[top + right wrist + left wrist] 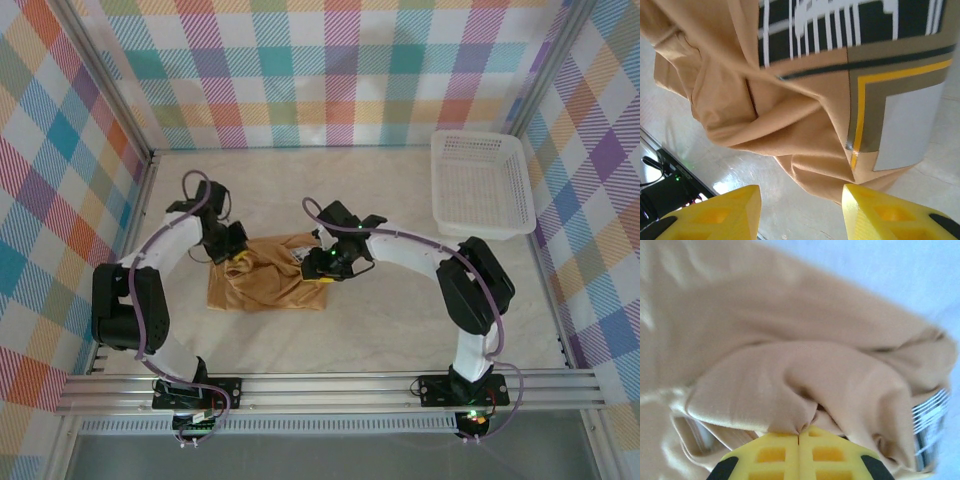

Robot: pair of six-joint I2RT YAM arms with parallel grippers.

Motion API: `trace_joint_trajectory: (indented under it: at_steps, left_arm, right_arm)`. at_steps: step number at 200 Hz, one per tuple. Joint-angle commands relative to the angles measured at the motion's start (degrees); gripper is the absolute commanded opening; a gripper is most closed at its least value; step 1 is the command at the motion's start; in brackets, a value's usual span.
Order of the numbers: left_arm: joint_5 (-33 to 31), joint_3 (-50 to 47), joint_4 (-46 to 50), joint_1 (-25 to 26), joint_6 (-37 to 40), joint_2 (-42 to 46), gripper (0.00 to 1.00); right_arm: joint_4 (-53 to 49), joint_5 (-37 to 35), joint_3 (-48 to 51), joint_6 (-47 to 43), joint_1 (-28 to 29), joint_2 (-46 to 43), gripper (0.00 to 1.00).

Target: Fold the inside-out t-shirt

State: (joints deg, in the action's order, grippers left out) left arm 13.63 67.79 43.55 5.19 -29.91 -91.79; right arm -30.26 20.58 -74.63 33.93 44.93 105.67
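A tan t-shirt point(265, 282) lies bunched in a rough rectangle on the pale table point(390, 330). The left gripper point(238, 258) is down at the shirt's far left corner, touching the cloth. The right gripper point(325, 265) is at the shirt's right edge, close over the fabric. A white mesh basket point(478, 185) stands well to the right of the shirt and farther back, apart from it

The t-shirt point(265, 285) is tan-brown. Its print point(890, 75) has white stripes on black, olive and yellow bands, and a grey patch. The left pincer point(799, 432) and right pincer point(801, 190) are yellow with black. The basket point(478, 190) is white mesh. The walls point(330, 70) are pastel plaid in teal, orange, purple and yellow. The surface point(380, 320) is pale cream.
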Motion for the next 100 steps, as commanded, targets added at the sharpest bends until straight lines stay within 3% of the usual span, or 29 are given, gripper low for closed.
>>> trace_joint_trajectory:
  at_steps: [1, 52, 71, 90, 100]
  left_arm:
    - [1.42, 3.73, 1.92, -3.82, 0.58, -2.92, 0.00]
    - [2.64, 5.50, 0.03, -9.32, 0.90, -13.20, 0.00]
    - [1.70, 5.95, 0.46, -12.38, 1.32, -14.17, 0.16]
    - [-4.48, 7.20, 3.66, -12.43, 2.14, -9.60, 0.48]
    - [-7.08, 6.96, 4.52, -11.30, 2.30, -5.41, 0.56]
  right_arm:
    - [0.63, 1.52, -0.73, 0.89, 1.62, 2.52, 0.46]
    - [1.09, 3.01, -2.36, 1.49, 3.63, 5.77, 0.46]
    - [-0.15, 3.46, -3.38, 0.90, 4.16, 5.57, 0.46]
    - [-2.28, 1.74, -4.36, -0.14, 4.20, 4.13, 0.46]
    - [-3.16, 0.07, -4.75, -0.66, 4.04, 3.15, 0.46]
